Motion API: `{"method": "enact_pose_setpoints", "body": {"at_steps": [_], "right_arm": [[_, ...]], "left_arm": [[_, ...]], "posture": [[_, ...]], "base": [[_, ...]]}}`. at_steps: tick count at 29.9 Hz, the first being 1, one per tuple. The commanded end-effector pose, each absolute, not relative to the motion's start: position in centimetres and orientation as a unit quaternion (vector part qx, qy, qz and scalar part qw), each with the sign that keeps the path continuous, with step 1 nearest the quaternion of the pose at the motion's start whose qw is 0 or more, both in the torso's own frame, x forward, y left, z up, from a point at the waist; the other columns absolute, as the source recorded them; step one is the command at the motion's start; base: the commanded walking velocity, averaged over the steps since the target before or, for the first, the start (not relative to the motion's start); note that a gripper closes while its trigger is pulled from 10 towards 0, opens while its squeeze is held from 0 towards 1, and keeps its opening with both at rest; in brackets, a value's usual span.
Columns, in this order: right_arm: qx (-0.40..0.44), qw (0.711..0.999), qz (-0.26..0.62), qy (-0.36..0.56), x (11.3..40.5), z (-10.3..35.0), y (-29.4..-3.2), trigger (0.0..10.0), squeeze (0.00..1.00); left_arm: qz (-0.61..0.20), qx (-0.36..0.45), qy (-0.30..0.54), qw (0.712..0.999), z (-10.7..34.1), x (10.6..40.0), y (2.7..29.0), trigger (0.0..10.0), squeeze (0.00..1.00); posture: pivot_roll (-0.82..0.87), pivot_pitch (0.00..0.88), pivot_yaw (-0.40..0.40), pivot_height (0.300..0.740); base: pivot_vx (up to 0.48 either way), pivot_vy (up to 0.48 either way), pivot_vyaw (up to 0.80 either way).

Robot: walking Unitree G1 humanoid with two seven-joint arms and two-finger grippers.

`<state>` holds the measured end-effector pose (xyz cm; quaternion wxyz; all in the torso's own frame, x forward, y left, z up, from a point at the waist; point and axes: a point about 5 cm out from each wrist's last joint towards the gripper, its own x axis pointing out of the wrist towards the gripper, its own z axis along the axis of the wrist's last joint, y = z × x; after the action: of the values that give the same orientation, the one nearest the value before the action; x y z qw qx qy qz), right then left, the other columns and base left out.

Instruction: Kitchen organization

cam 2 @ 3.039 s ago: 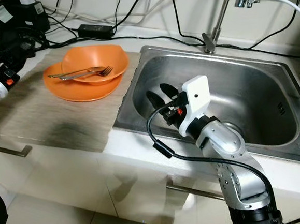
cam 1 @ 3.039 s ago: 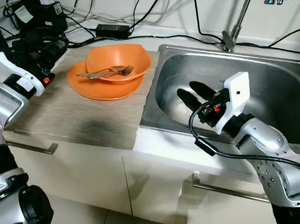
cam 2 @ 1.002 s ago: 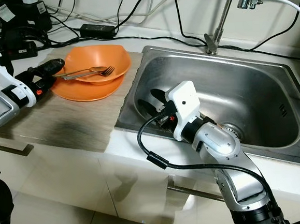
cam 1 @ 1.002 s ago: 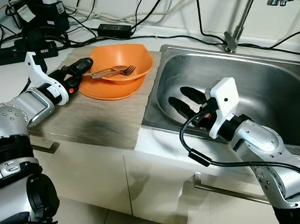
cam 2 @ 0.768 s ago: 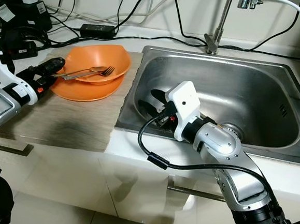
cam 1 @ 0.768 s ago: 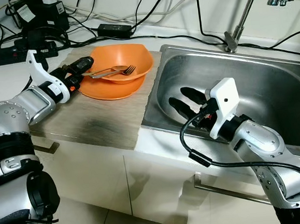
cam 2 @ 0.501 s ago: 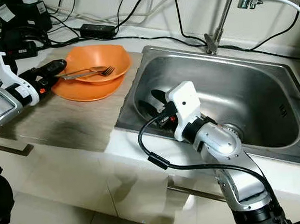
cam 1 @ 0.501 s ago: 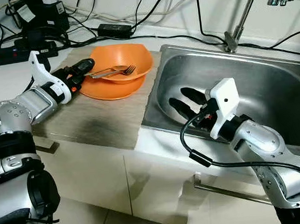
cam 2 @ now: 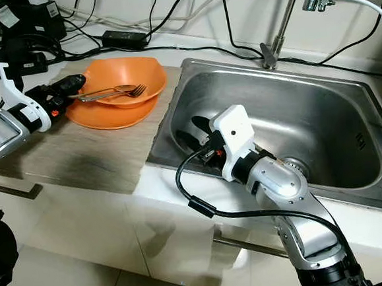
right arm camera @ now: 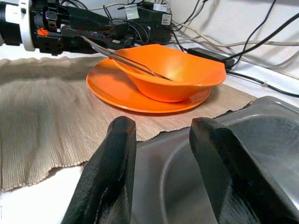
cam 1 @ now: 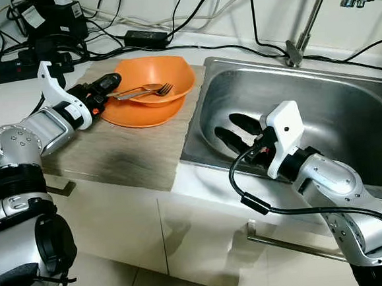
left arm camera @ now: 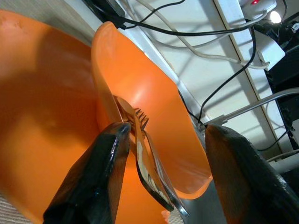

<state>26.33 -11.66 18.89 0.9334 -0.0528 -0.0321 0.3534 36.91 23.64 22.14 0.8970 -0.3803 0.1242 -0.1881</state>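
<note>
Nearest: right gripper (cam 1: 237, 127) hangs just inside the near-left part of the steel sink (cam 1: 346, 97), fingers spread, holding nothing. Sink basin itself looks bare apart from the drain, so nothing seems to be put away there yet.

Further back, on the woven mat (cam 1: 119, 152) to the robot's left of the sink: flat orange plate (cam 1: 132, 116) w/ an orange bowl (cam 1: 151, 80) sitting on it. Fork (cam 1: 148, 92) and spoon (cam 1: 137, 89) lie across the bowl, handles sticking out over its left rim, tines and spoon head inside the bowl.

Left gripper (left arm camera: 163, 135) is at those handles; wrist view shows its fingers apart w/ both handles between them, one fingertip (left arm camera: 119, 133) touching or nearly touching the metal. No pinch yet.

Judgement: task barely begun. Dishes stacked, cutlery not lifted, approach abt done; grasp, lift and relocation all left.

Behind, along the wall: cables, power adapter (cam 1: 144, 38), tap (cam 1: 307, 18).
</note>
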Motion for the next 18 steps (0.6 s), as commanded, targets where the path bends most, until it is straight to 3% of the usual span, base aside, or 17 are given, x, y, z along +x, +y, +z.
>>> {"method": "enact_pose_setpoints", "body": {"at_steps": [1, 18], "right_arm": [[-0.064, 0.931, 0.357, -0.029, 26.4, 18.89, -11.77, 10.0, 0.0], [-0.07, 0.929, 0.364, -0.02, 26.46, 18.64, -12.08, 10.0, 0.0]], "left_arm": [[-0.196, -0.379, 0.127, 0.895, 22.31, 36.96, 23.32, 0.0, 0.0], [-0.194, -0.355, 0.125, 0.906, 21.92, 35.99, 23.84, 0.0, 0.0]], "posture": [[-0.03, 0.0, -0.065, 0.74], [-0.04, 0.0, -0.095, 0.74]], "base": [[0.0, 0.0, 0.0], [0.0, 0.0, 0.0]]}}
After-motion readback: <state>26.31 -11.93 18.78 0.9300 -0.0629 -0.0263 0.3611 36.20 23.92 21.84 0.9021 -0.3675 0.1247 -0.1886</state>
